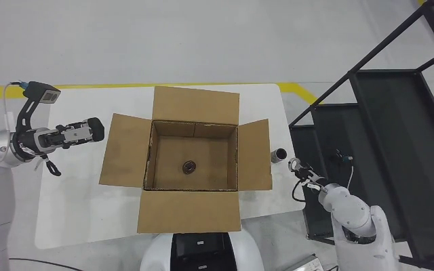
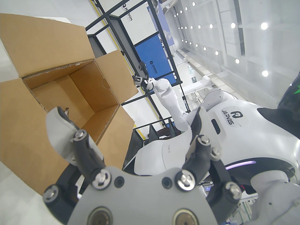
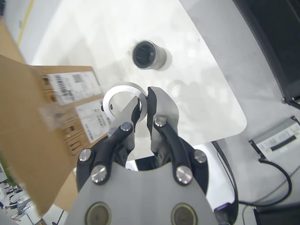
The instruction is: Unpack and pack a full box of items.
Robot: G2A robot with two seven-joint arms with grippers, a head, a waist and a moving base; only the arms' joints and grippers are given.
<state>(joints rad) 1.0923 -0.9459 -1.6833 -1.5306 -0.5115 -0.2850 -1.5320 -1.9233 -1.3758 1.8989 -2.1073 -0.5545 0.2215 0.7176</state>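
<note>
An open cardboard box (image 1: 193, 156) stands mid-table with all flaps spread; one small dark round part (image 1: 189, 166) lies on its floor. My right gripper (image 1: 300, 169) (image 3: 143, 105) hovers off the table's right edge, shut on the rim of a flat metal ring (image 3: 117, 94). A short metal cylinder (image 1: 278, 156) (image 3: 150, 55) with a dark bore stands on the table just beyond that ring. My left gripper (image 1: 95, 130) (image 2: 127, 118) hangs over the table left of the box, fingers wide apart and holding nothing. The box (image 2: 70, 87) shows past its fingers.
A black metal rack (image 1: 369, 135) with shelves stands close to the table's right side. The white table (image 1: 88, 203) has bare room on the left and behind the box. Cables (image 3: 269, 188) trail on the floor under the right arm.
</note>
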